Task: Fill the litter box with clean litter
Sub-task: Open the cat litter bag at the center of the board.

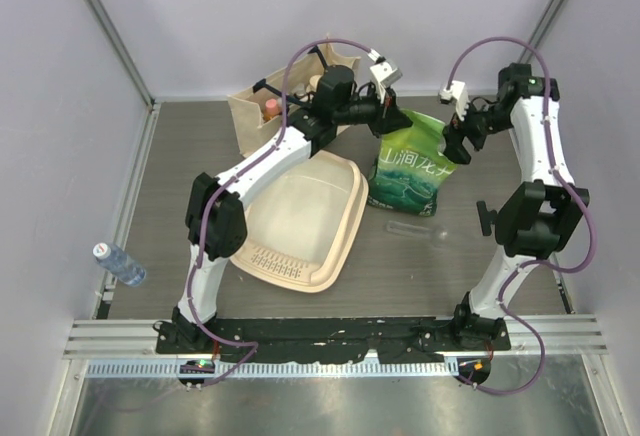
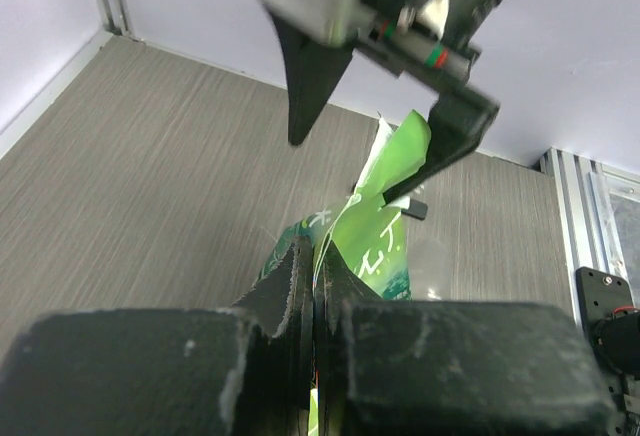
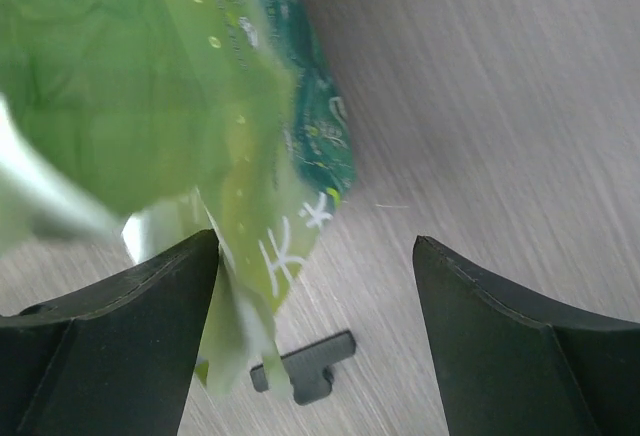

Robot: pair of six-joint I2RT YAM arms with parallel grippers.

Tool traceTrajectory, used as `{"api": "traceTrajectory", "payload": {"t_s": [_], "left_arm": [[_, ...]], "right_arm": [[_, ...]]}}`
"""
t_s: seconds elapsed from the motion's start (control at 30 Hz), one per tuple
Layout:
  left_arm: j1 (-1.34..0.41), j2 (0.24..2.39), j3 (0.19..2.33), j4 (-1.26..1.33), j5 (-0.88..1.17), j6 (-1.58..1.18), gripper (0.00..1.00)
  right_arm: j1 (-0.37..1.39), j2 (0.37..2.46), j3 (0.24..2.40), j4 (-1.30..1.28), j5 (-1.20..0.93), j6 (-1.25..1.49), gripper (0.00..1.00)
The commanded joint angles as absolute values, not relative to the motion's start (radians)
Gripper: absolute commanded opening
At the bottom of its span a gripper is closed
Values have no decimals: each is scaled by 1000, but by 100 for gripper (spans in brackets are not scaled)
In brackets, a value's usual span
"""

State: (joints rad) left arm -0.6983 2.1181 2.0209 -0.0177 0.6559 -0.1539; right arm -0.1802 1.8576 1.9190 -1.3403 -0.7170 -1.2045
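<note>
The cream litter box (image 1: 345,218) lies tilted on the table left of centre, and no clean litter shows in it or anywhere else. To its right stands a green bag (image 1: 410,171) with white characters. My left gripper (image 1: 390,116) is shut on the bag's top edge; in the left wrist view the thin green film (image 2: 385,236) runs between the pressed fingers (image 2: 290,286). My right gripper (image 1: 456,142) stands open at the bag's upper right corner. In the right wrist view a loose flap of the bag (image 3: 150,86) hangs against the left finger (image 3: 140,346), with the right finger well apart.
A beige tote bag (image 1: 262,106) stands behind the litter box. A water bottle (image 1: 120,264) stands at the left edge. A clear tube-like object (image 1: 415,228) lies in front of the green bag. A small dark part (image 3: 305,368) rests on the table under the right gripper.
</note>
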Motion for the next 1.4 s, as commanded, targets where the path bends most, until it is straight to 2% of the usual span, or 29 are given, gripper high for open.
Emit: {"api": "traceTrajectory", "payload": {"t_s": [0.0, 0.13, 0.2, 0.27, 0.3, 0.43, 0.53, 0.57, 0.6, 0.67, 0.7, 0.77, 0.9, 0.93, 0.97, 1.07, 1.2, 1.27, 1.33, 1.37], "left_arm": [[-701, 2016, 2108, 150, 677, -175, 0], [-704, 2016, 2097, 167, 669, -187, 0], [-704, 2006, 2074, 173, 667, -190, 0], [-704, 1996, 2062, 173, 667, -186, 0], [-703, 1993, 2050, 173, 667, -180, 0], [-703, 1994, 2042, 173, 661, -173, 0], [-704, 2003, 2052, 167, 649, -176, 1], [-703, 2005, 2052, 167, 643, -179, 4], [-703, 2003, 2052, 167, 631, -181, 16], [-703, 2000, 2049, 167, 617, -181, 30], [-701, 1999, 2046, 172, 608, -179, 34], [-700, 1996, 2046, 172, 607, -179, 35], [-695, 2005, 2052, 161, 615, -178, 41], [-695, 2009, 2056, 158, 620, -179, 43], [-695, 2017, 2065, 153, 620, -186, 45], [-695, 2007, 2065, 149, 623, -201, 46], [-707, 1913, 2031, 114, 653, -166, 42], [-724, 1869, 1969, 75, 681, -18, 46], [-761, 1830, 1951, -102, 755, 149, 49], [-773, 1822, 1948, -233, 768, 322, 50]], "right_arm": [[-132, 1832, 1842, -1505, -696, -1241, 84], [-129, 1853, 1848, -1505, -758, -1180, 82], [-129, 1874, 1859, -1505, -755, -1166, 72], [-133, 1870, 1859, -1386, -704, -1067, 58], [-136, 1843, 1836, -1334, -686, -992, 56], [-143, 1744, 1711, -978, -605, -813, 54], [-143, 1717, 1681, -895, -592, -703, 51], [-143, 1707, 1675, -867, -571, -669, 49], [-141, 1698, 1658, -842, -558, -641, 47], [-140, 1690, 1658, -845, -549, -608, 41], [-141, 1692, 1661, -854, -537, -594, 38], [-140, 1707, 1677, -926, -531, -598, 26], [-143, 1718, 1704, -979, -528, -641, 12], [-143, 1723, 1712, -991, -546, -644, 4], [-143, 1726, 1721, -996, -554, -646, 1], [-143, 1733, 1770, -1005, -603, -628, 1], [-143, 1744, 1893, -1011, -656, -548, 1], [-143, 1750, 1934, -1029, -682, -540, 1], [-143, 1759, 1988, -1052, -695, -535, 1], [-144, 1761, 2003, -1063, -707, -537, 1]]}}
